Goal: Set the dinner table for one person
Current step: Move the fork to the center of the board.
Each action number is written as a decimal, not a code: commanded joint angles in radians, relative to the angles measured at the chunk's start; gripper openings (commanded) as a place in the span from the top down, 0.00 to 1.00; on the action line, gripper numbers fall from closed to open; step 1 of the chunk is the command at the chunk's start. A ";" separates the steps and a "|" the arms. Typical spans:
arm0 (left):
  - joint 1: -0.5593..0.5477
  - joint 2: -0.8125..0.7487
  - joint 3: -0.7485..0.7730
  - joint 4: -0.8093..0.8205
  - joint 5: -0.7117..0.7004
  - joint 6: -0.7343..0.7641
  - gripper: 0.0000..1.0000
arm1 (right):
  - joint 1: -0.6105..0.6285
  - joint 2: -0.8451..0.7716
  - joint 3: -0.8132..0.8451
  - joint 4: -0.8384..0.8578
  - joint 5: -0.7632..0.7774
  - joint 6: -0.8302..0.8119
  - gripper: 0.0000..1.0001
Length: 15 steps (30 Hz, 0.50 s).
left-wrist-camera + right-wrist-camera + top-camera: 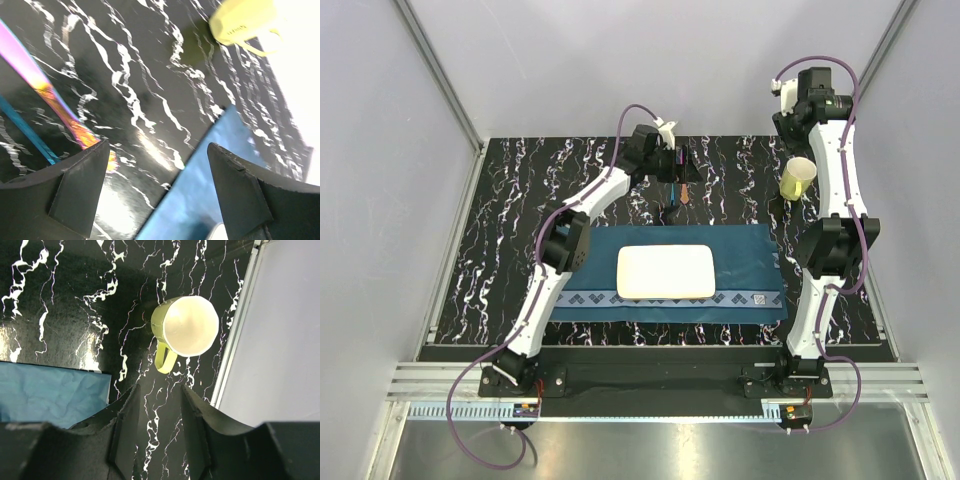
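The dinner table (510,220) — black with white veins — fills the top view, bearing a teal placemat (745,262) with a white plate (666,272) at its centre. At 12 o'clock from the plate, the left gripper (159,150) hangs with fingers wide and empty beside iridescent utensils (45,90). At 2 o'clock stands a yellow mug (187,327); above it the right gripper (160,390) shows a narrow gap — nothing held.
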 commanded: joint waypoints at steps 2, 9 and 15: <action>0.004 0.003 -0.016 0.075 0.117 -0.087 0.17 | 0.010 -0.015 0.049 -0.001 0.000 0.001 0.55; 0.003 0.012 -0.009 0.064 0.086 -0.062 0.17 | 0.009 -0.006 0.057 -0.001 -0.002 0.002 0.55; 0.009 0.018 -0.005 -0.005 0.031 -0.026 0.17 | 0.010 0.000 0.068 -0.003 0.002 -0.001 0.55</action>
